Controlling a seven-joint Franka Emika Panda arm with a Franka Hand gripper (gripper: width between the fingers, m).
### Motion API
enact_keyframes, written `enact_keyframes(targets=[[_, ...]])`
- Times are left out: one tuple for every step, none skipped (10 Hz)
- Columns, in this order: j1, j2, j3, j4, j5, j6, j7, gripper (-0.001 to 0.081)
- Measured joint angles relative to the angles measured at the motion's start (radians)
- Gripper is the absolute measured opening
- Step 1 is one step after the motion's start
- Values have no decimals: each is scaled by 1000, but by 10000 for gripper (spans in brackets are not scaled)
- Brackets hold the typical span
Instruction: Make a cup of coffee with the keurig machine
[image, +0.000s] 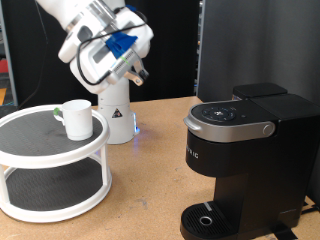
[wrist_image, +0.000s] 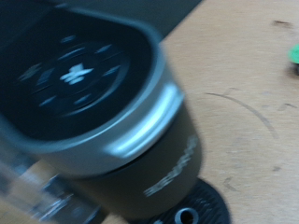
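Observation:
The white cup (image: 77, 118) stands upright on the top tier of a round white stand (image: 30, 150) at the exterior view's left. The black keurig machine (image: 245, 150) stands at the right with its lid down, a silver-grey band (image: 235, 129) around the lid and a round drip tray (image: 205, 218) at its foot, with nothing on it. My gripper (image: 138, 71) hangs in the air above and between the cup and the machine, touching neither. The blurred wrist view looks down on the machine's button panel (wrist_image: 75, 75), band (wrist_image: 140, 131) and drip tray (wrist_image: 187, 210); no fingers show there.
The robot's white base (image: 115, 115) stands behind the stand. A dark panel (image: 260, 45) rises behind the machine. The wooden tabletop (image: 150, 200) lies between stand and machine. A small green thing (wrist_image: 293, 54) lies at the wrist view's edge.

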Motion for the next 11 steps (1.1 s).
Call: enact_keyframes(targets=[[-7, -16, -38, 8, -26, -85, -71, 7], [-15, -30, -71, 12, -54, -151, -135, 7], [-26, -46, -98, 13, -76, -195, -179, 7], [-33, -64, -110, 12, -85, -217, -199, 7], [-33, -63, -107, 10, -85, -216, -191, 7], [-34, -63, -108, 2, -45, -189, -169, 7], [-34, -69, -108, -19, 47, -113, -163, 7], [-34, -82, -113, -44, 147, -52, -165, 7], [-35, -99, -129, -60, 219, -34, -182, 7], [-39, -117, -158, -66, 230, -62, -201, 7], [-52, -130, -192, -62, 168, -140, -230, 7]])
